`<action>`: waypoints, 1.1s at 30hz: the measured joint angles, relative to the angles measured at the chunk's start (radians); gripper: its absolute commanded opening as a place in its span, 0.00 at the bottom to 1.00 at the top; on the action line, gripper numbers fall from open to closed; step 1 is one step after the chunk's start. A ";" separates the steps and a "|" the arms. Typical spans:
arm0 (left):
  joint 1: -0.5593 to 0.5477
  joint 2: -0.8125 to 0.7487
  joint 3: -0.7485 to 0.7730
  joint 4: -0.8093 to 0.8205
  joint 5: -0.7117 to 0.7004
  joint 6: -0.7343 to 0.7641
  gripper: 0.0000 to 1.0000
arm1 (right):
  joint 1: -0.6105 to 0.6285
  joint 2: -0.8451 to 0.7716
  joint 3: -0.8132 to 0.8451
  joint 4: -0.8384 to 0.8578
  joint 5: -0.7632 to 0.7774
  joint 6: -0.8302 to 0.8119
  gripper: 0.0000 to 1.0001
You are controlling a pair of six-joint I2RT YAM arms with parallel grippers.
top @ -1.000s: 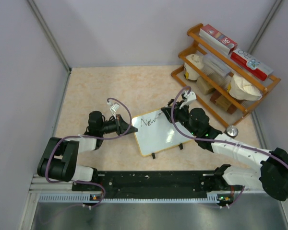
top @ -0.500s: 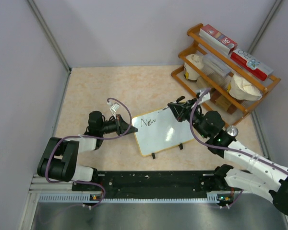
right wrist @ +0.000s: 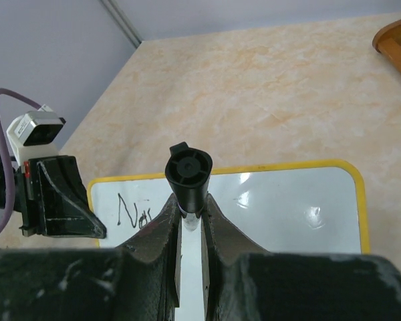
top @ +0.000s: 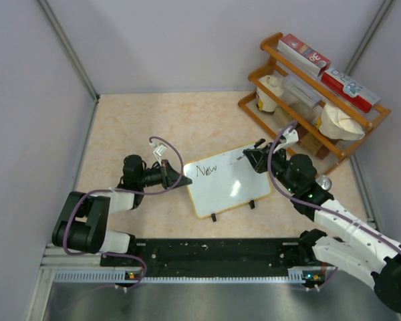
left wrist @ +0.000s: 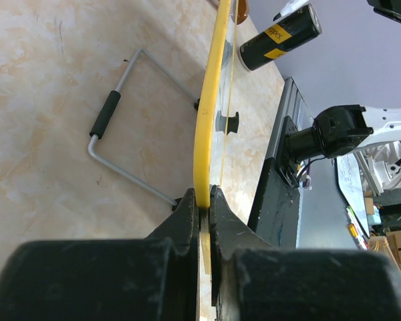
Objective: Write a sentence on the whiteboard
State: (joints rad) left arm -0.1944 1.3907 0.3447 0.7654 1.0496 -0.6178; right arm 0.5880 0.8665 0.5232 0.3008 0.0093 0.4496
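Here at the frame's centre, our left hand [top: 182,179] clamps the left edge of the whiteboard [top: 230,188], while our right hand [top: 254,158] grips a marker [right wrist: 189,170] near its upper right corner.

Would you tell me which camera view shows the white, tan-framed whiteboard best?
Top external: nearly the whole whiteboard shows, face and writing. Right wrist shows part of its face behind the black marker; left wrist shows only its edge, pinched by the left gripper.
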 measured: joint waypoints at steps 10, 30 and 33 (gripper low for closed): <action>0.000 0.000 0.000 0.000 0.000 0.000 0.00 | -0.016 -0.017 0.000 -0.035 -0.049 -0.004 0.00; 0.000 0.000 0.000 0.000 0.001 0.000 0.00 | -0.017 -0.016 0.000 -0.084 -0.055 -0.064 0.00; 0.000 0.000 0.000 0.000 0.001 0.000 0.00 | -0.017 -0.009 0.001 -0.081 -0.056 -0.067 0.00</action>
State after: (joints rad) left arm -0.1944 1.3907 0.3447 0.7654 1.0504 -0.6178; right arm 0.5709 0.8574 0.5240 0.2199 -0.0471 0.3828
